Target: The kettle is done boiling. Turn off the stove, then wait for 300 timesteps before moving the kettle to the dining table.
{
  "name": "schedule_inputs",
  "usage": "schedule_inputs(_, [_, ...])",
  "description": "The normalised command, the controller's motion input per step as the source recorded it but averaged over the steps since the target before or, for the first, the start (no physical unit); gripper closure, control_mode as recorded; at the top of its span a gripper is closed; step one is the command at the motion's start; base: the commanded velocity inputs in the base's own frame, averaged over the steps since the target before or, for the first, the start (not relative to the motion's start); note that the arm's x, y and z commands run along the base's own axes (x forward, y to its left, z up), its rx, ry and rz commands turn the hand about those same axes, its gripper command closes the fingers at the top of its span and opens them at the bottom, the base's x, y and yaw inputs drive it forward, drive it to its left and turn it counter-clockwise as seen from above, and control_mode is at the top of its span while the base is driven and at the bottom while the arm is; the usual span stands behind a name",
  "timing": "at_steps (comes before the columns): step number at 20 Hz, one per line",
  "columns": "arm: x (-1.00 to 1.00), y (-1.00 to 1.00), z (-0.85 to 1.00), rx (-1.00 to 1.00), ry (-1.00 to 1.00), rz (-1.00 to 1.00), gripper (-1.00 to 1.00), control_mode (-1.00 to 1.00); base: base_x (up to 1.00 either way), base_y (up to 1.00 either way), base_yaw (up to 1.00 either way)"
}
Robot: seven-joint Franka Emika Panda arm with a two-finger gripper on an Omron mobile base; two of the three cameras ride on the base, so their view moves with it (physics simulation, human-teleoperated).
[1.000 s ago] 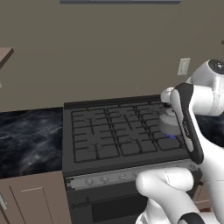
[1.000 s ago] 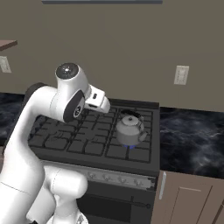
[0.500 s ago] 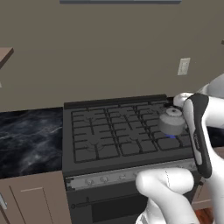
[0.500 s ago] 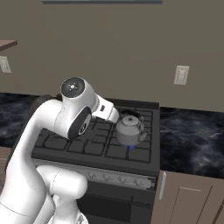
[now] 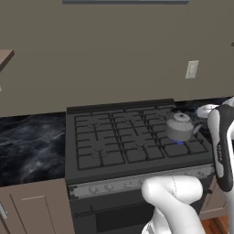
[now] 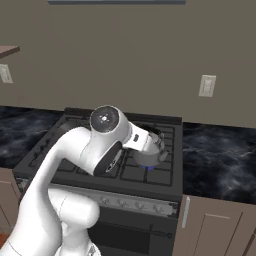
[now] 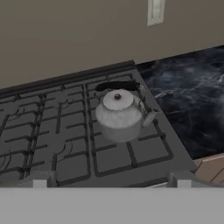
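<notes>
The kettle (image 5: 180, 127) (image 7: 119, 114), squat and silver-grey with a dark arched handle, stands on the stove (image 5: 119, 144) (image 7: 52, 135) over its front right burner. A small blue flame (image 5: 177, 143) (image 6: 148, 167) burns under it. In the hand view my gripper (image 7: 110, 182) is open, its two fingertips (image 7: 39, 181) far apart at the bottom edge. It hangs over the stove's front edge, well short of the kettle, and holds nothing. In the right base view my arm (image 6: 107, 142) covers most of the kettle. The knob strip (image 5: 137, 183) (image 6: 135, 204) runs along the stove's front.
Black marble counters (image 5: 32, 146) (image 6: 220, 155) flank the stove, above brown cabinets (image 5: 36, 210) (image 6: 215, 230). A wall outlet (image 5: 192, 69) (image 6: 206, 85) sits above the right counter. My forearm (image 5: 221, 151) rises at the right edge of the left base view.
My arm has swung down and to the right. It has uncovered the kettle in the left base view and now covers it in the right one. The kettle has not moved.
</notes>
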Motion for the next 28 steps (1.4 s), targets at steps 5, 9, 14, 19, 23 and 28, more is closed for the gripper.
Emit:
schedule_inputs(5, [-0.17, -0.18, -0.23, -0.06, -0.02, 0.02, -1.00, -1.00, 0.00, 0.00, 0.00])
schedule_inputs(9, [-0.18, -0.16, -0.32, -0.06, -0.07, 0.05, -1.00, -1.00, 0.00, 0.00, 0.00])
schedule_inputs(14, [-0.25, -0.19, -0.37, -0.06, -0.11, 0.05, -1.00, -1.00, 0.00, 0.00, 0.00])
schedule_inputs(19, [-0.25, -0.13, -0.40, -0.05, -0.02, 0.02, -1.00, -1.00, 0.00, 0.00, 0.00])
schedule_inputs(23, [-0.25, -0.13, -0.43, -0.05, -0.01, 0.01, -1.00, -1.00, 0.00, 0.00, 0.00])
schedule_inputs(28, [-0.25, -0.17, -0.41, -0.05, -0.03, 0.02, -1.00, -1.00, 0.00, 0.00, 0.00])
